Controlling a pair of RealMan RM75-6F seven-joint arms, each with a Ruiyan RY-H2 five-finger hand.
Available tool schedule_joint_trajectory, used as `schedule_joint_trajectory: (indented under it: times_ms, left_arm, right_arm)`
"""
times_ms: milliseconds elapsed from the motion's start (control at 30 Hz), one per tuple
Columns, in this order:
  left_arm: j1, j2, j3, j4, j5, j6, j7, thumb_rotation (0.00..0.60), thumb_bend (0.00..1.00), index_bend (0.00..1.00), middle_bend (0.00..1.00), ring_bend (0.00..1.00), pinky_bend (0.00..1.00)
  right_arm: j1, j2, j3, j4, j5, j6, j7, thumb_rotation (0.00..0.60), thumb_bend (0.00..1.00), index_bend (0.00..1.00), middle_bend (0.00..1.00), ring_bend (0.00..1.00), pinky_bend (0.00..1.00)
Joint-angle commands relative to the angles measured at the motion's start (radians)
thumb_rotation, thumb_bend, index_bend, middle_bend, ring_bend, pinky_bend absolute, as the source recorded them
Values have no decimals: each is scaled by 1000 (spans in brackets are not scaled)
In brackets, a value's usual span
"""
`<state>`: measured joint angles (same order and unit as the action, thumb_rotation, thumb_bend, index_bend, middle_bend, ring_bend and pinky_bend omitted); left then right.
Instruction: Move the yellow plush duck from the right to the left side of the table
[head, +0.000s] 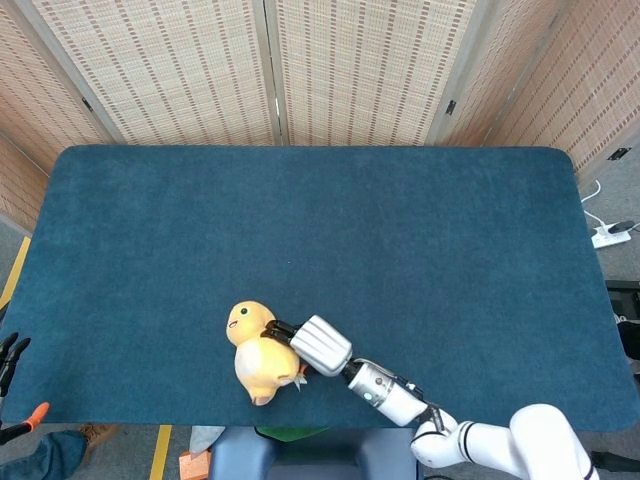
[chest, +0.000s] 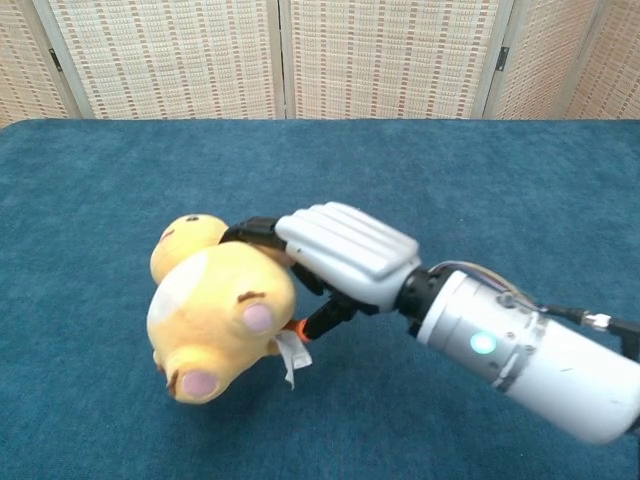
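The yellow plush duck (head: 255, 350) is held above the blue table (head: 320, 220), left of centre near the front edge. In the chest view the yellow plush duck (chest: 215, 310) hangs tilted, feet toward the camera, a white tag dangling under it. My right hand (head: 312, 345) grips its back from the right; the right hand (chest: 335, 250) shows a white back and dark fingers wrapped on the plush. My left hand (head: 10, 355) shows only as dark fingers and an orange-tipped thumb at the frame's far left edge, off the table.
Woven screen panels (head: 270, 70) stand behind the table's far edge. My right forearm (chest: 520, 350) stretches across the front right of the table. The orange-tipped thumb of my left hand is at lower left.
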<state>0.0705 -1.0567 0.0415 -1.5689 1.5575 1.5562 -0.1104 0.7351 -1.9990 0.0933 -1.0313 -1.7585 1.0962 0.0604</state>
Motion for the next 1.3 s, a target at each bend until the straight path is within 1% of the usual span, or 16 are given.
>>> schedule_joint_trajectory:
  times_ms: [33, 100, 133, 200, 333, 433, 500, 600, 633, 733, 833, 933, 1033, 1100, 1233, 1300]
  left_arm:
    - [0, 5, 7, 12, 8, 0, -19, 600, 254, 0, 0, 0, 87]
    - [0, 6, 10, 16, 13, -2, -23, 600, 254, 0, 0, 0, 87]
    - [1, 6, 12, 18, 15, 0, -21, 600, 254, 0, 0, 0, 87]
    - [3, 4, 15, 19, 20, 3, -18, 600, 253, 0, 0, 0, 87]
    - [4, -3, 20, 22, 41, 17, -4, 600, 254, 0, 0, 0, 87]
    - [1, -14, 27, 40, 87, 42, -23, 600, 253, 0, 0, 0, 99]
    - [-10, -20, 47, 56, 149, 53, -78, 600, 253, 0, 0, 0, 118]
    - [-47, -33, 83, 77, 256, 53, -185, 600, 253, 0, 0, 0, 140]
    - [-63, -41, 92, 78, 293, 49, -201, 600, 253, 0, 0, 0, 141]
    - [-101, -61, 99, 36, 351, 20, -164, 600, 253, 0, 0, 0, 142]
    - [-146, -63, 99, -94, 368, -83, -21, 600, 267, 0, 0, 0, 155]
    - [-201, -86, 68, -235, 350, -216, 177, 600, 277, 0, 0, 0, 151]
    - [-255, -159, 16, -320, 279, -346, 339, 600, 276, 0, 0, 0, 135]
    - [-287, -230, -28, -346, 199, -418, 435, 600, 273, 0, 1, 0, 84]
    - [-346, -410, -124, -330, 26, -505, 668, 600, 266, 0, 17, 0, 34]
    - [-373, -473, -150, -319, -47, -535, 760, 600, 261, 0, 12, 0, 34]
  right_arm:
    - [24, -45, 18, 33, 92, -112, -106, 600, 326, 95, 163, 154, 363]
    - [18, -23, 24, -5, 123, -137, -172, 600, 257, 0, 17, 12, 165]
    - [12, -6, 25, -31, 131, -132, -197, 600, 218, 0, 0, 0, 63]
    - [-2, 30, 18, -83, 135, -117, -213, 600, 158, 0, 0, 0, 1]
    - [-46, 186, -23, -290, 126, -71, -169, 600, 57, 0, 0, 0, 0]
    - [-94, 337, -70, -433, 100, -11, -159, 600, 48, 0, 0, 0, 0]
    - [-141, 463, -119, -526, 82, 42, -145, 600, 47, 0, 0, 0, 0]
    - [-216, 634, -196, -604, 46, 138, -92, 600, 47, 0, 0, 0, 0]
    - [-252, 688, -224, -607, 27, 191, -72, 600, 47, 0, 0, 0, 0]
    - [-347, 769, -274, -558, 2, 328, -41, 600, 47, 0, 0, 0, 0]
    - [-451, 804, -303, -467, 14, 452, 27, 600, 48, 0, 0, 0, 0]
    - [-521, 821, -327, -375, 21, 520, 126, 600, 47, 0, 0, 0, 0]
    - [-573, 827, -342, -291, 20, 563, 192, 600, 47, 0, 0, 0, 0]
    - [-597, 830, -350, -242, 18, 577, 241, 600, 48, 0, 0, 0, 0]
    - [-624, 823, -351, -155, 22, 575, 339, 600, 48, 0, 0, 0, 0]
    - [-631, 817, -347, -127, 28, 568, 373, 600, 48, 0, 0, 0, 0]
